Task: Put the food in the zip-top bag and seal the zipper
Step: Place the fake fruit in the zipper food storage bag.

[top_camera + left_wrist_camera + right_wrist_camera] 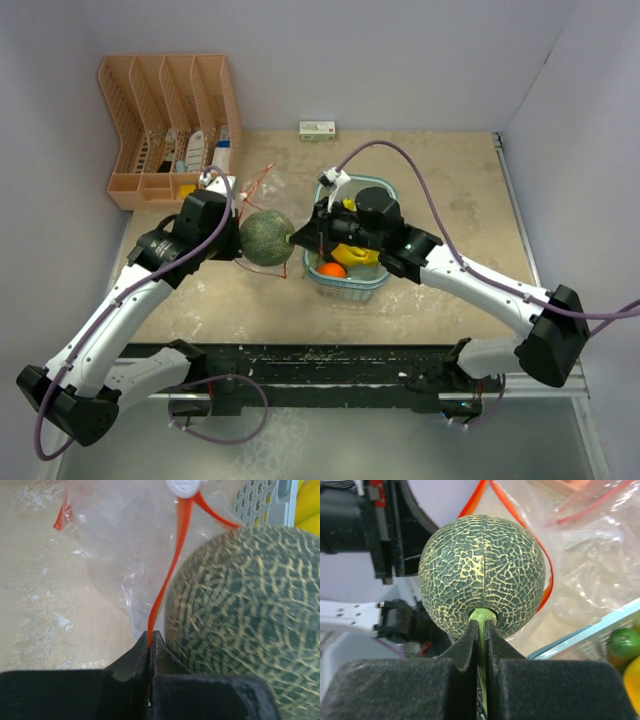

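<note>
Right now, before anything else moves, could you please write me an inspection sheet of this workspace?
Surface: beige table, scuffed with pale marks.
Job's things: netted green melon at the open mouth of the clear zip-top bag; bananas, orange fruit and a green item lie in the light blue basket.
Clutter: orange organizer at back left; small box at the back edge.
Grippers: left gripper shut on the bag's red zipper strip; right gripper shut on the melon's stem.
Cables: purple cables loop above the table.
Surroundings: plain white walls.
</note>
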